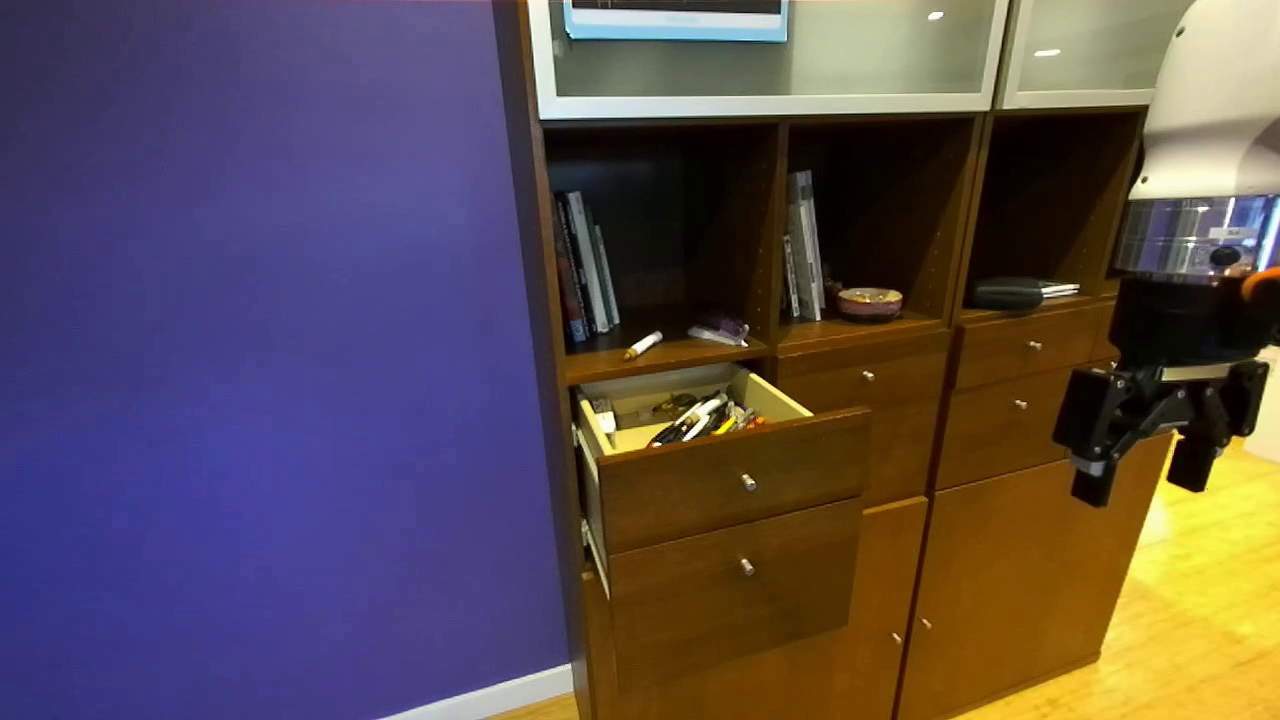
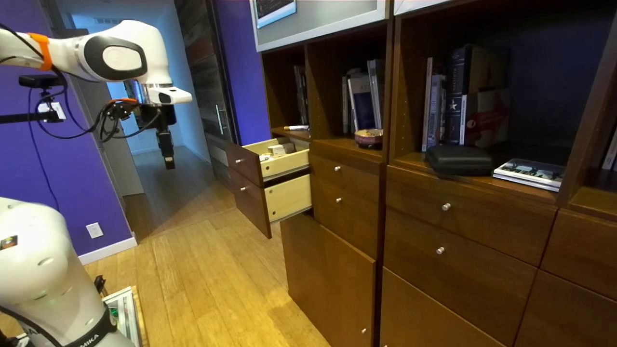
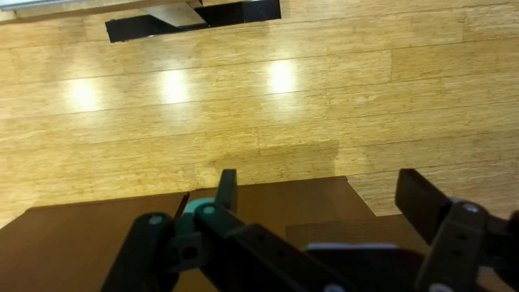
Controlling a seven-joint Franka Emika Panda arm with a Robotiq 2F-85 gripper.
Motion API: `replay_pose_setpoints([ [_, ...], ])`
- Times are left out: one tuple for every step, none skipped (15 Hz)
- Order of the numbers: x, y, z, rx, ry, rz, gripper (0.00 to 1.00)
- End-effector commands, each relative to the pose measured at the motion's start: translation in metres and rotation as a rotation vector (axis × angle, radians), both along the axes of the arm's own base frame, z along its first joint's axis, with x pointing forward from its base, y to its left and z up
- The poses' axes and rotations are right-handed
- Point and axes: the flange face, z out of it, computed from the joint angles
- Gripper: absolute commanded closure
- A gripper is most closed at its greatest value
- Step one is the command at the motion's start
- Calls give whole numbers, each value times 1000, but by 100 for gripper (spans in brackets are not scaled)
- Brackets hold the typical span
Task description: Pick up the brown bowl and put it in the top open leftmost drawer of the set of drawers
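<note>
Brown bowl on shelf, gripper well apart.

We look at a floor of pale yellow wooden planks, showing in both exterior views and filling much of the wrist view, where we see thin seams and three bright patches of reflected light. The set of drawers stands directly on it, its lower edge meeting the planks. In an exterior view a metal-framed platform with a wooden rim shows against the floor, and in the wrist view a long black shape does; whether either touches the planks, we cannot tell
</note>
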Motion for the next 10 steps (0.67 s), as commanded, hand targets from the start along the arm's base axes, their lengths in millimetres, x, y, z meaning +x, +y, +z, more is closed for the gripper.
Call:
replay_pose_setpoints([
  [29, -20, 23, -96, -43, 158, 0],
  [42, -31, 30, -126, -50, 213, 0],
  [53, -40, 36, -126, -62, 273, 0],
  [66, -49, 42, -141, -74, 325, 0],
  [80, -58, 48, -137, -82, 380, 0],
  [94, -64, 52, -130, -89, 433, 0],
  [110, -69, 53, -139, -93, 486, 0],
  [125, -74, 54, -153, -105, 537, 0],
  [142, -78, 54, -186, -114, 570, 0],
  [159, -83, 54, -216, -127, 605, 0],
])
